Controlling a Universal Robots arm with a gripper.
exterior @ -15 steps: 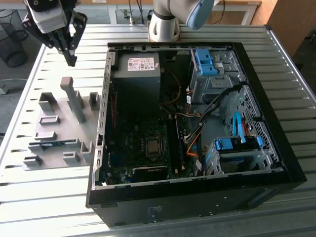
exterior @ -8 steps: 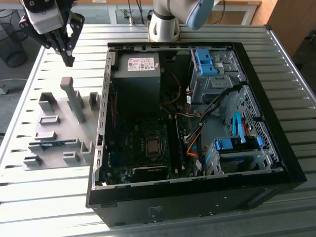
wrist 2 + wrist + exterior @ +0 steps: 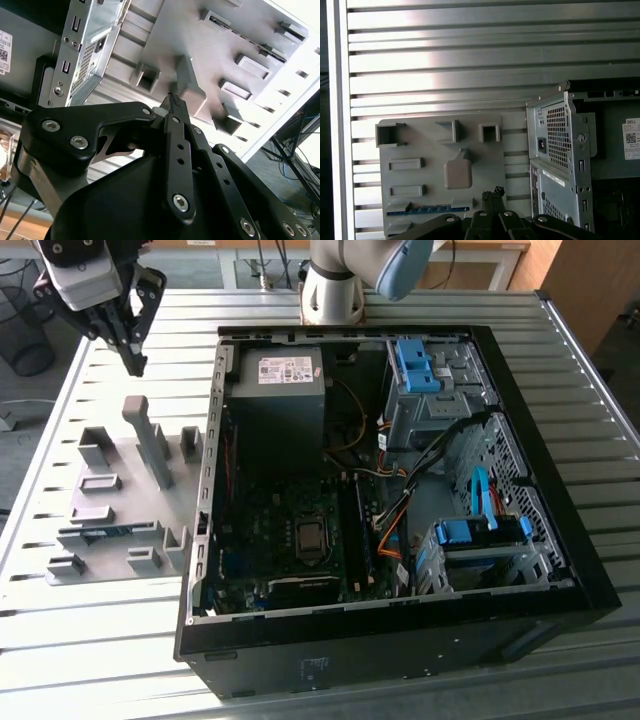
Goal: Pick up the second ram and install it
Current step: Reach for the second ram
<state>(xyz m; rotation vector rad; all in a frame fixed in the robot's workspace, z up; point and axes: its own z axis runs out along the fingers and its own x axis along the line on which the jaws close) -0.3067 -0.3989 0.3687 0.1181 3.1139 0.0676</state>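
The second ram (image 3: pixel 100 532) is a thin blue stick lying in a slot of the grey holder plate (image 3: pixel 120 465), on the plate's side towards the table's front edge. In the first wrist view the ram (image 3: pixel 427 209) shows as a blue strip along one edge of the plate (image 3: pixel 435 155). My gripper (image 3: pixel 134 362) hangs above the table beyond the plate's far end, well away from the ram. Its fingertips (image 3: pixel 492 193) are pressed together with nothing between them. In the second wrist view the gripper (image 3: pixel 173 100) points at the plate's tall grey post (image 3: pixel 187 82).
An open black computer case (image 3: pixel 400 640) lies to the exterior view's right of the plate, with motherboard (image 3: pixel 290 540), power supply (image 3: pixel 280 390) and blue drive-bay clips (image 3: pixel 415 365) inside. The case's metal rear panel (image 3: pixel 560 145) stands beside the plate. The table is ribbed aluminium.
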